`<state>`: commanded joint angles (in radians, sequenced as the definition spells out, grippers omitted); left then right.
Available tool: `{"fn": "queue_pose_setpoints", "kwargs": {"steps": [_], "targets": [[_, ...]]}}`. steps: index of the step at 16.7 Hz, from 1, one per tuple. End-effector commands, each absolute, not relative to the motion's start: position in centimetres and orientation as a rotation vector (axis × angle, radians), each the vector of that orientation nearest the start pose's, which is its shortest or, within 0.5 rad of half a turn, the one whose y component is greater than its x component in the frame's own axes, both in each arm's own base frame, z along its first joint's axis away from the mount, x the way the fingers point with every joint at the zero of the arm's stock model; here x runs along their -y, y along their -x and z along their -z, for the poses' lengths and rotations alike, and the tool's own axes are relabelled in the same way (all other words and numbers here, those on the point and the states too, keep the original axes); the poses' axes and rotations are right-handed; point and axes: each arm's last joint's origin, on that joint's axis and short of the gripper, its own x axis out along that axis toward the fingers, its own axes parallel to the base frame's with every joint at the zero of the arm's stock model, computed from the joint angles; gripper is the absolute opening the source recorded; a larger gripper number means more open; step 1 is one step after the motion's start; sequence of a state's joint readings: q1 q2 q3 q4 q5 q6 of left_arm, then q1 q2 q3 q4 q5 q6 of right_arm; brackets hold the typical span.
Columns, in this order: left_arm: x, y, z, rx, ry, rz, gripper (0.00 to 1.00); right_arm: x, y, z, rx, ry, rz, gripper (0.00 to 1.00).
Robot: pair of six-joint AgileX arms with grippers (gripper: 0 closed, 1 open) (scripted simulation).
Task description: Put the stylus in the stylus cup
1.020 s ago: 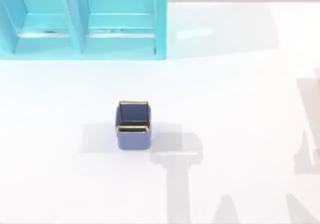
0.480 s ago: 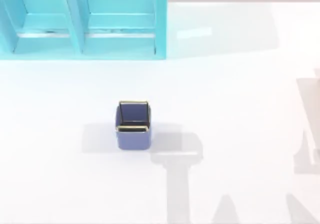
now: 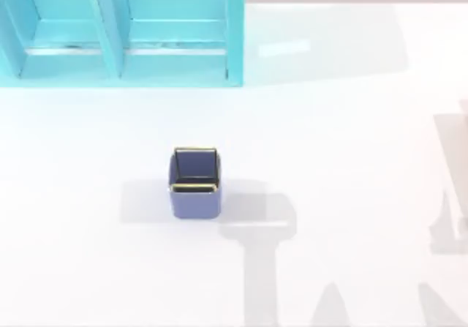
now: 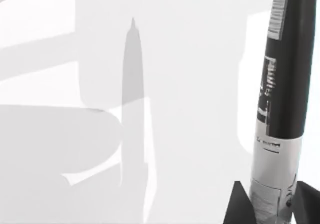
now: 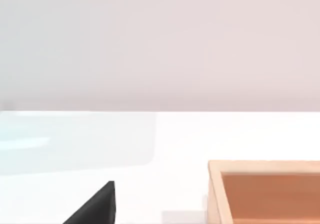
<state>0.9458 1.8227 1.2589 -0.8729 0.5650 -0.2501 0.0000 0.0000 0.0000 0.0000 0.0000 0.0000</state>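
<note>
The stylus cup [image 3: 195,183], blue-violet with a thin gold rim, stands upright and open on the white table [image 3: 351,159], left of the middle in the top view. In the left wrist view the stylus [image 4: 286,78], a dark rod with a silver lower section, runs up from between two black fingers. My left gripper [image 4: 270,198] is shut on that silver end. The stylus hangs above the table and casts a thin pointed shadow on it. One black finger [image 5: 95,207] of my right gripper appears in the right wrist view, above the table.
A large cyan shelf unit [image 3: 121,31] stands at the table's back left. An orange-brown open box [image 5: 265,191] sits on the table near my right gripper. Arm shadows fall on the table in front of the cup and along the right edge.
The arm shadow at the table's right edge has shifted slightly. The cup has not moved.
</note>
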Motion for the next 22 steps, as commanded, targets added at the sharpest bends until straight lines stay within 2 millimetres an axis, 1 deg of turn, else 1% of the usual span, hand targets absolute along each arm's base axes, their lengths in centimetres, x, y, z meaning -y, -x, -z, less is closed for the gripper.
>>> {"fn": "queue_pose_setpoints", "kwargs": {"steps": [3, 5, 7, 12, 14, 15, 17, 18, 19, 20, 21, 22], "targets": [[-26.2, -17.5, -21.9, -1.019, 1.213, -0.450, 0.00, 0.1, -10.6, -16.0, 0.000, 0.000, 0.000, 1.00], [-25.7, -15.8, -23.7, -0.999, 1.195, -0.447, 0.00, 0.1, -10.6, -16.0, 0.000, 0.000, 0.000, 1.00], [-25.4, -15.2, -24.3, -0.991, 1.187, -0.445, 0.00, 0.1, -10.6, -16.0, 0.000, 0.000, 0.000, 1.00], [-25.4, -15.5, -24.2, -1.002, 1.184, -0.450, 0.00, 0.1, -10.6, -16.0, 0.000, 0.000, 0.000, 1.00], [-25.0, -16.7, -23.9, -1.032, 1.169, -0.484, 0.00, 0.1, -10.6, -16.0, 0.000, 0.000, 0.000, 1.00], [-24.7, -17.8, -23.7, -1.057, 1.156, -0.511, 0.00, 0.1, -10.6, -16.0, 0.000, 0.000, 0.000, 1.00], [-23.6, -20.7, -23.0, -1.125, 1.109, -0.586, 0.00, 0.1, -10.6, -16.0, 0.000, 0.000, 0.000, 1.00], [-22.6, -22.6, -22.5, -1.161, 1.070, -0.633, 0.00, 0.1, -10.6, -16.0, 0.000, 0.000, 0.000, 1.00], [-21.3, -24.6, -22.0, -1.194, 1.017, -0.684, 0.00, 0.1, -10.6, -16.0, 0.000, 0.000, 0.000, 1.00], [-19.5, -26.7, -21.5, -1.221, 0.950, -0.736, 0.00, 0.1, -10.6, -16.0, 0.000, 0.000, 0.000, 1.00], [-17.2, -28.8, -20.9, -1.235, 0.867, -0.788, 0.00, 0.1, -10.6, -16.0, 0.000, 0.000, 0.000, 1.00], [-14.3, -30.8, -20.4, -1.235, 0.770, -0.834, 0.00, 0.1, -10.6, -16.0, 0.000, 0.000, 0.000, 1.00]]}}
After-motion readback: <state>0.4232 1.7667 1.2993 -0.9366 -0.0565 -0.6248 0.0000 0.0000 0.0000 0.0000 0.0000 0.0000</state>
